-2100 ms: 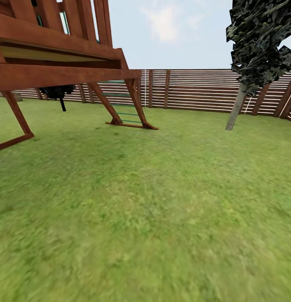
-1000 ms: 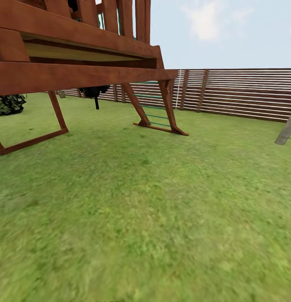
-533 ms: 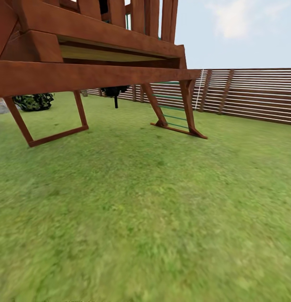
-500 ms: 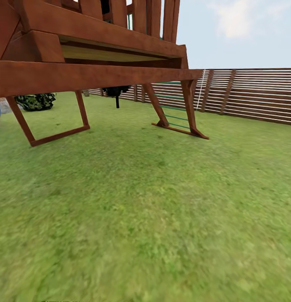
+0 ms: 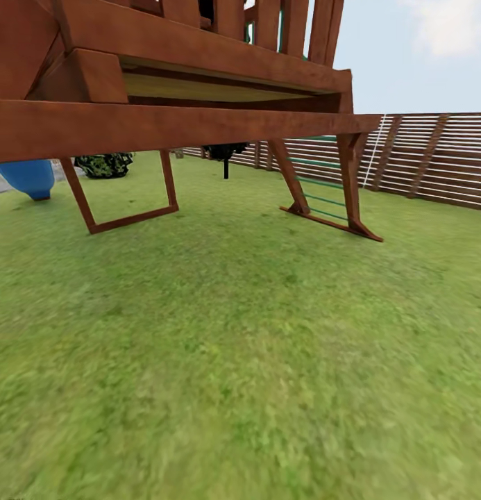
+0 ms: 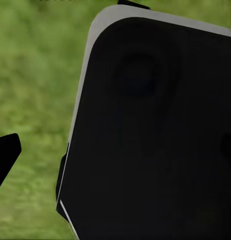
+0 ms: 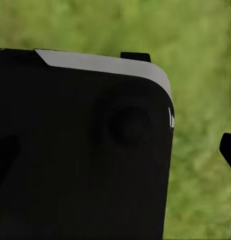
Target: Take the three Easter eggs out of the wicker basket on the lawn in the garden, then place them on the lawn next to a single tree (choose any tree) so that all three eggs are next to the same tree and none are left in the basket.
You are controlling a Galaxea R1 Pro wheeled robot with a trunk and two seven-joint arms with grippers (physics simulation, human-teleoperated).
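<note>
Even, bright daylight fills the head view under a pale blue sky (image 5: 420,62) with soft cloud; no glare. The wooden play frame (image 5: 178,125) keeps crisp edges, its underside in shade. The lawn (image 5: 254,361) nearer than the frame smears into soft blur. Both wrist views show blurred grass (image 6: 35,90) beside a dark, unlit robot body (image 7: 80,160).

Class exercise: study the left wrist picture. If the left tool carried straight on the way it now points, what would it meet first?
Most likely a black, grey-edged panel, probably part of the robot, which blocks most of the line close ahead. Beyond it lies the lawn; depth is unclear.
</note>
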